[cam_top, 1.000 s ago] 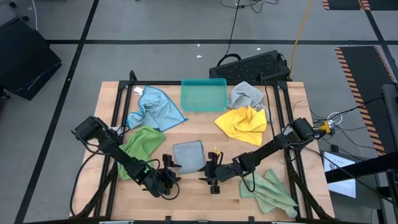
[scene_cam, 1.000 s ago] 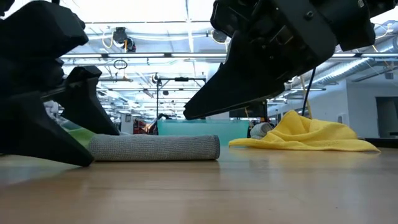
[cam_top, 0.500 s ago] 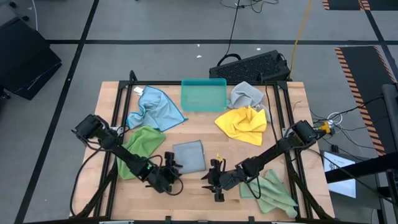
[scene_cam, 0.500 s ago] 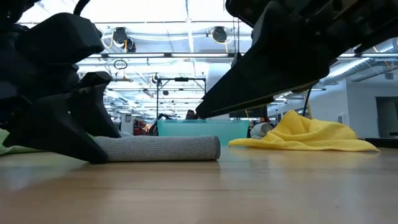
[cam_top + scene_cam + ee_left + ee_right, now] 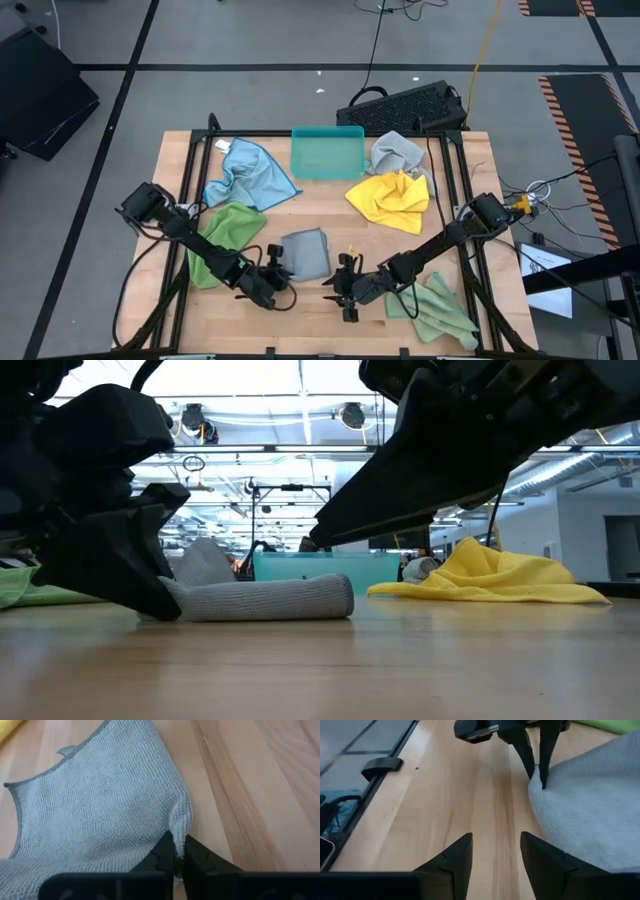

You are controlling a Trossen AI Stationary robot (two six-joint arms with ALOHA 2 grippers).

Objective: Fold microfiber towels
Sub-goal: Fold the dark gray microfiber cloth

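Observation:
A grey microfiber towel (image 5: 303, 252) lies on the wooden table near its front middle. My left gripper (image 5: 274, 270) is shut on the towel's near left corner. To the right of the towel, my right gripper (image 5: 346, 287) stands open above bare wood, with nothing between its fingers (image 5: 455, 857). A green towel (image 5: 225, 240) lies left of the grey one. A light blue towel (image 5: 245, 172), a yellow towel (image 5: 388, 198) and a second grey towel (image 5: 395, 152) lie farther back. Another green towel (image 5: 435, 308) lies at the near right. My left gripper pinches the grey towel's near left corner (image 5: 181, 836) between its two fingers. The fingers slant down at it from the table's near left. The corner stands up in a small peak (image 5: 205, 565), and the towel's other parts lie on the table. One layer or several, I cannot tell.
A teal tray (image 5: 327, 152) stands at the far middle of the table, and a black case with a handle lies beyond the far edge. Black frame rails run along the table's left and right sides. Bare wood stretches between my two grippers and along the near edge.
My left gripper has shut on the grey towel's near left corner. That corner has risen into a small peak while the other parts of the towel stay flat on the table.

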